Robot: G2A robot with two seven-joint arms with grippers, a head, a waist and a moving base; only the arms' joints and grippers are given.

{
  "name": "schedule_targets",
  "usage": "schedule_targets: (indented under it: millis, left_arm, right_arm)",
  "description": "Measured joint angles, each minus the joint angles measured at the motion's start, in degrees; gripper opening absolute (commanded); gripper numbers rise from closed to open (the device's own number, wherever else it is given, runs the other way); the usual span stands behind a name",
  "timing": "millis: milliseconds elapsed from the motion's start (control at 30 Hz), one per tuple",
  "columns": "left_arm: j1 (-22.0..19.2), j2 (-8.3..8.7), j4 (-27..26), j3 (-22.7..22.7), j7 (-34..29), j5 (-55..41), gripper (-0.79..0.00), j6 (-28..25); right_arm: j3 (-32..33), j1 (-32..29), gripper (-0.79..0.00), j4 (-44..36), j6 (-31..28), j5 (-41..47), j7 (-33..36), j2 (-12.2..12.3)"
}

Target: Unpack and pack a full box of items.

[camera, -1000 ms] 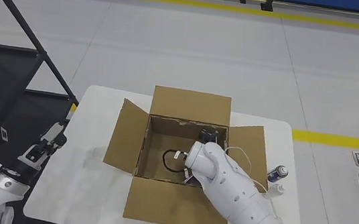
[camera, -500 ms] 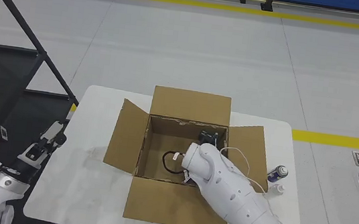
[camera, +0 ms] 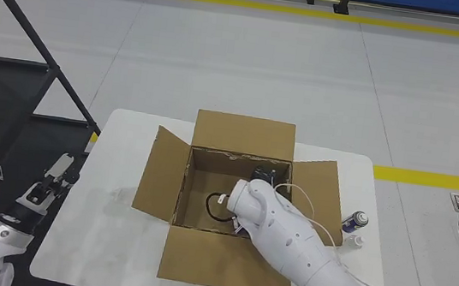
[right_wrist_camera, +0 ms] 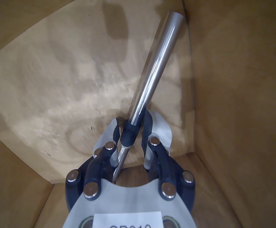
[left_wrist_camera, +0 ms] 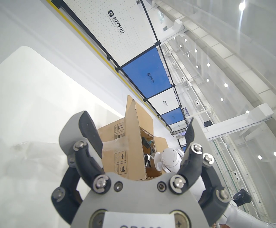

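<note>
1. Box (camera: 228, 264) sits mid-tabletop with all four flaps folded out, the nearest one lying toward 6 o'clock.
2. At about 8 o'clock from it, just off the tabletop (camera: 106, 231) edge, the left end effector (left_wrist_camera: 138, 122) hangs with its fingers spread apart and nothing between them.
3. At 3 o'clock, beside the side flap, a dark-topped bottle (camera: 356, 221) and a white bottle (camera: 354, 241) stand on the tabletop. I take these as items already unpacked.
4. Inside the box, the right end effector (right_wrist_camera: 132, 124) is closing around the black collar of a metal tube (right_wrist_camera: 155, 69), which leans toward a far corner.
5. A black cable (camera: 216, 203) lies looped on the box floor at 9 o'clock from that arm.
6. Judgement: unpacking looks well along, since the floor around the tube is bare cardboard. The tube and cable remain to come out, and repacking has not started.
</note>
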Motion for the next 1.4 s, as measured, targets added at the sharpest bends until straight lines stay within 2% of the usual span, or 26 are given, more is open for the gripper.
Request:
schedule_targets:
  millis: [33, 233, 367, 667, 867, 1133, 1400]
  left_arm:
    - [0.04, 0.01, -0.01, -0.04, 0.1, -0.02, 0.0, -0.05]
    - [0.37, 0.07, -0.2, -0.19, 0.63, -0.11, 0.0, -0.28]
    - [0.58, 0.11, -0.33, -0.29, 0.92, -0.19, 0.0, -0.36]
    - [0.87, 0.18, -0.92, 0.12, 1.23, 0.12, 0.0, -0.37]
    - [0.86, 0.24, -1.22, 0.37, 1.46, 0.26, 0.0, -0.32]
    - [0.7, 0.3, -1.77, 1.44, 1.37, 0.74, 0.0, -0.46]
    - [0.42, 0.35, -1.95, 2.65, 1.15, 1.06, 0.0, -0.5]
  right_arm:
    - [-0.25, 0.23, -0.785, 0.58, 0.0, 0.31, 0.0, -0.24]
    - [-1.56, 1.48, -0.785, 3.55, 0.0, 2.33, 0.0, -1.49]
    - [-1.56, 1.82, -0.785, 2.79, 0.0, 2.77, 0.0, -1.56]
    - [3.13, -1.86, -0.785, -7.41, 0.0, -1.31, -1.82, 1.81]
    - [9.59, -8.29, -0.785, -20.93, 0.0, -8.11, -2.63, 5.81]
    - [21.48, -23.31, -0.785, -48.5, -0.23, -22.94, 0.3, 12.67]
    - [32.22, -34.7, -0.785, -69.9, -7.21, -32.87, 7.16, 17.42]
